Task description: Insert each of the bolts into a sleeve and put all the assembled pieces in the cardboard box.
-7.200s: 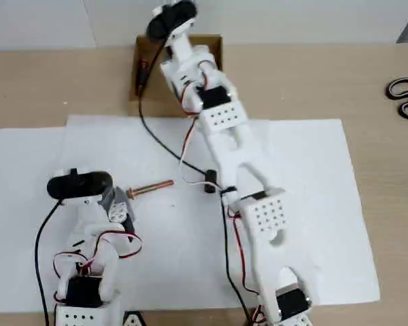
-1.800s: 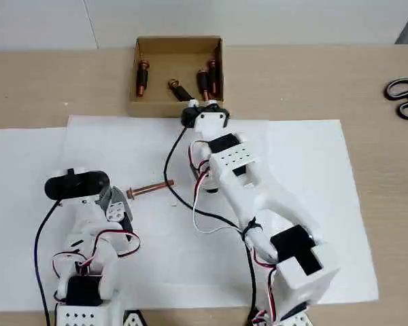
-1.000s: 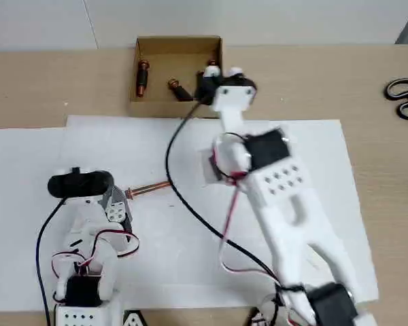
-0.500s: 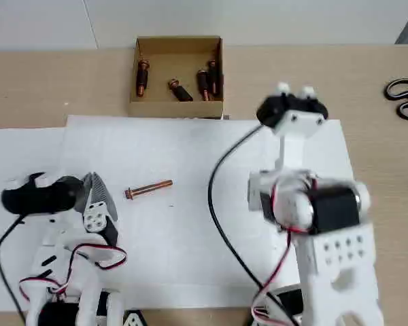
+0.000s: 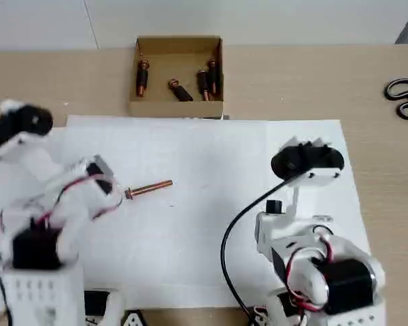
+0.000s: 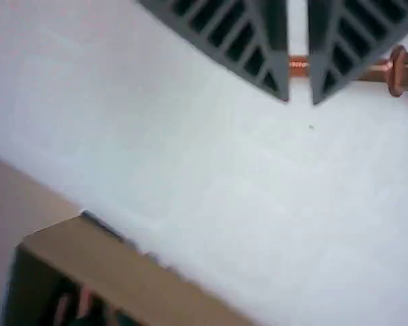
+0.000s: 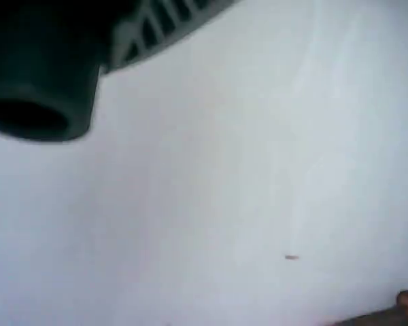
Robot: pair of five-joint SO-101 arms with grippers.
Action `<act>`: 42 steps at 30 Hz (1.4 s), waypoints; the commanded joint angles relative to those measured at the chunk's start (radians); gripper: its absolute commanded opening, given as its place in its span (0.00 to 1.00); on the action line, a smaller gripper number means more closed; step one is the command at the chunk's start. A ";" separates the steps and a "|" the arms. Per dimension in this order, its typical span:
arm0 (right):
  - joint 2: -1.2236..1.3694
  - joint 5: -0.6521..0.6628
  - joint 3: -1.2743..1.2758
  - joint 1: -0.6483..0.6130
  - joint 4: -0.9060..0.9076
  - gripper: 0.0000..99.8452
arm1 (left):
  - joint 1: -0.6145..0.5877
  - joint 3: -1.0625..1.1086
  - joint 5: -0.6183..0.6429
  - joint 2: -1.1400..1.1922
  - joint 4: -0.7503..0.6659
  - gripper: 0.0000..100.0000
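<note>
One copper-coloured bolt (image 5: pixel 148 189), hex-headed, bare on white paper (image 5: pixel 190 156), short of the brown cardboard box (image 5: pixel 179 107) holding four sleeved pieces (image 5: pixel 142 77). Left end effector (image 6: pixel 299 95) near its head, ribbed grey fingers (image 6: pixel 245 41) narrowly apart, empty. Bolt unmoved since earlier; right arm (image 5: pixel 313 238) drawn back from box.

High view: fixed overhead, far off, cardboard box (image 5: pixel 179 107) upper centre, arms along the lower edge. Left wrist view: low over the paper (image 6: pixel 190 170), faces bolt (image 6: pixel 394 68) and box wall. Right wrist view: closer to paper. All share the bolt.
</note>
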 commanded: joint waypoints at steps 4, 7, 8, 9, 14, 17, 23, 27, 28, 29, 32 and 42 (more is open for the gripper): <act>-0.036 0.002 0.000 0.102 -0.033 0.00 | -0.005 -0.111 0.192 0.259 -0.003 0.01; -0.036 0.005 0.000 0.162 -0.031 0.00 | -0.006 -0.154 0.347 0.371 -0.006 0.01; -0.036 0.006 0.000 0.177 -0.031 0.00 | -0.006 -0.165 0.391 0.404 -0.002 0.02; -0.036 0.008 0.000 0.189 -0.031 0.00 | -0.003 -0.168 0.436 0.436 -0.002 0.03; -0.036 0.008 0.000 0.197 -0.031 0.00 | 0.017 -0.166 0.715 0.586 -0.025 0.18; -0.036 0.006 0.000 0.197 -0.031 0.00 | 0.061 -0.168 0.822 0.684 -0.037 0.25; -0.036 0.003 0.000 0.199 -0.031 0.00 | 0.157 -0.171 0.842 0.827 -0.069 0.26; -0.036 0.003 0.000 0.199 -0.031 0.00 | 0.153 -0.171 0.842 0.862 -0.112 0.26; -0.036 0.003 0.000 0.199 -0.031 0.00 | 0.153 -0.171 0.842 0.867 -0.115 0.26; -0.036 0.003 0.000 0.199 -0.031 0.00 | 0.152 -0.171 0.842 0.870 -0.114 0.26; -0.038 0.003 0.000 0.199 -0.030 0.00 | 0.155 -0.170 0.838 0.872 -0.112 0.26; -0.038 0.003 0.000 0.200 -0.030 0.00 | 0.153 -0.104 0.809 0.873 -0.115 0.26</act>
